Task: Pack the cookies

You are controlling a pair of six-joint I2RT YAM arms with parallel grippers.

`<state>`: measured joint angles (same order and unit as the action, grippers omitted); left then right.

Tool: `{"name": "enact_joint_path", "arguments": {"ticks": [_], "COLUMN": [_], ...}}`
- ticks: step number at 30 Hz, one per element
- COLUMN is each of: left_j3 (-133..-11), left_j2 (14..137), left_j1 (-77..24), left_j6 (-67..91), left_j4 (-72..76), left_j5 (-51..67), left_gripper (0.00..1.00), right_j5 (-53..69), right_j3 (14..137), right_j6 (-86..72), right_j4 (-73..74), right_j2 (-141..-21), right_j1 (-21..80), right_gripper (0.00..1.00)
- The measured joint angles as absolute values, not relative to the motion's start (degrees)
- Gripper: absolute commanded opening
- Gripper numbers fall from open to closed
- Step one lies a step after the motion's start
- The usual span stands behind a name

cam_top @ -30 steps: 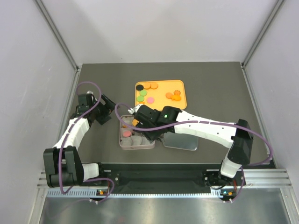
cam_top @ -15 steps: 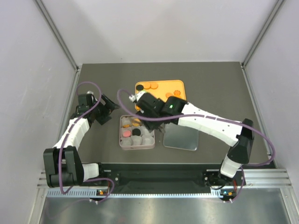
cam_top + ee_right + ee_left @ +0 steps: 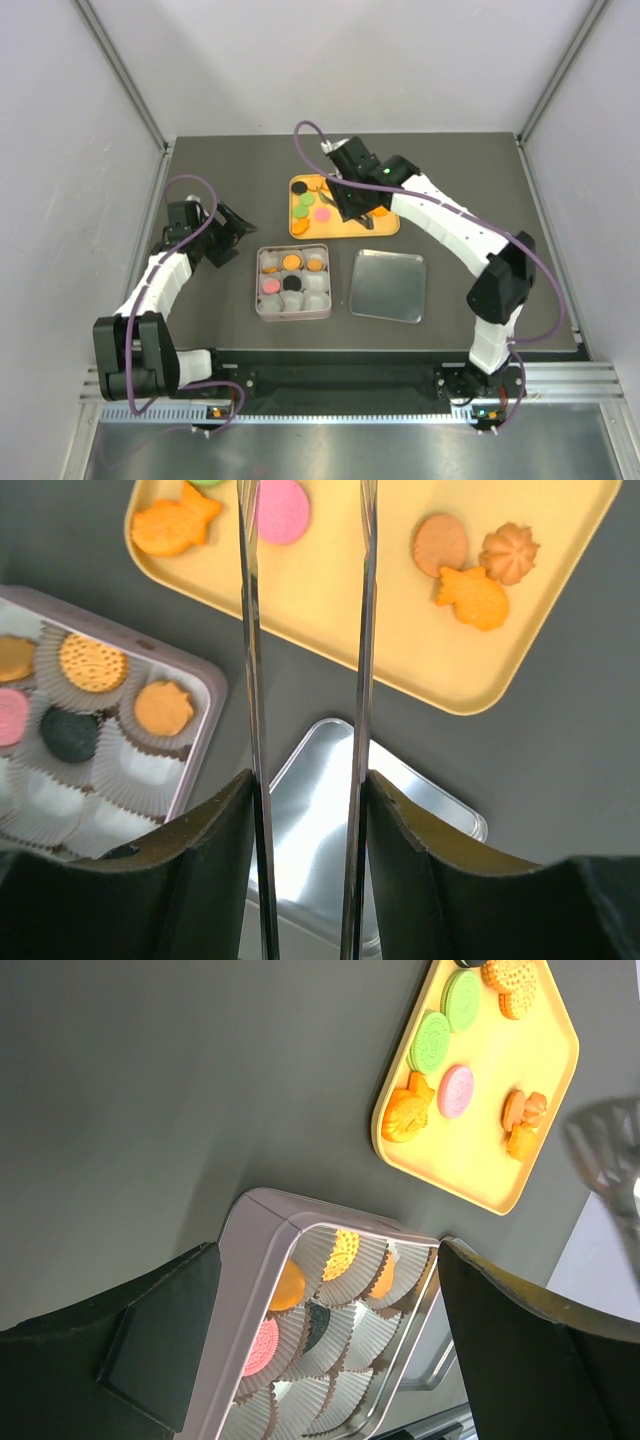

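Several cookies lie on the yellow tray (image 3: 385,228): green, pink (image 3: 283,508) and orange ones (image 3: 405,1115). Others sit in paper cups of the square tin (image 3: 258,300): orange (image 3: 291,262), pink (image 3: 270,287) and black (image 3: 292,283). My right gripper (image 3: 335,195) is over the tray's middle and is shut on metal tongs (image 3: 250,630). The blades stand apart with nothing between them, on either side of the pink cookie; their tips are out of view. My left gripper (image 3: 235,235) is open and empty, just left of the tin (image 3: 240,1280).
The tin's silver lid (image 3: 388,286) lies flat to the right of the tin and below the tray. Grey side walls close in the dark table on the left, right and back.
My right arm has swung from over the tin up and back to the yellow tray, uncovering the tin. The left arm has not moved.
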<state>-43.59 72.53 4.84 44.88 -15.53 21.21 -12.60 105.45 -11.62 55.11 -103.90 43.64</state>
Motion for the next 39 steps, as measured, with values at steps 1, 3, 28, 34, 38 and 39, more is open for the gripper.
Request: {"name": "enact_joint_path", "arguments": {"ticks": [1, 3, 28, 34, 38, 39], "left_j3": [-43.59, -43.59, -43.59, -43.57, -43.57, -43.57], "left_j2": [72.55, 72.62, 72.88, 72.93, 72.93, 72.93], "left_j1": [4.84, 4.84, 4.84, 4.84, 4.84, 4.84], "left_j6": [44.88, 44.88, 44.88, 44.88, 44.88, 44.88], "left_j4": [-15.53, -15.51, -15.49, -15.44, -15.44, -15.44], "left_j5": [21.21, 21.21, 21.23, 21.23, 21.23, 21.23], "left_gripper": [0.94, 0.94, 0.94, 0.94, 0.94, 0.94], "right_j5": [-12.53, -12.47, -9.78, -9.39, -9.39, -9.39], "right_j3": [105.58, 105.89, 105.91, 105.91, 105.91, 105.91], "right_j6": [-11.55, -11.51, -11.51, -11.51, -11.49, -11.49], "right_j4": [54.81, 54.46, 51.66, 51.62, 51.59, 51.62], "right_j2": [-105.49, -108.66, -114.5, -116.66, -116.68, -116.68], "right_j1": [43.53, 43.35, 43.31, 43.31, 43.31, 43.31], "right_gripper": [0.45, 0.45, 0.48, 0.45, 0.44, 0.43]}}
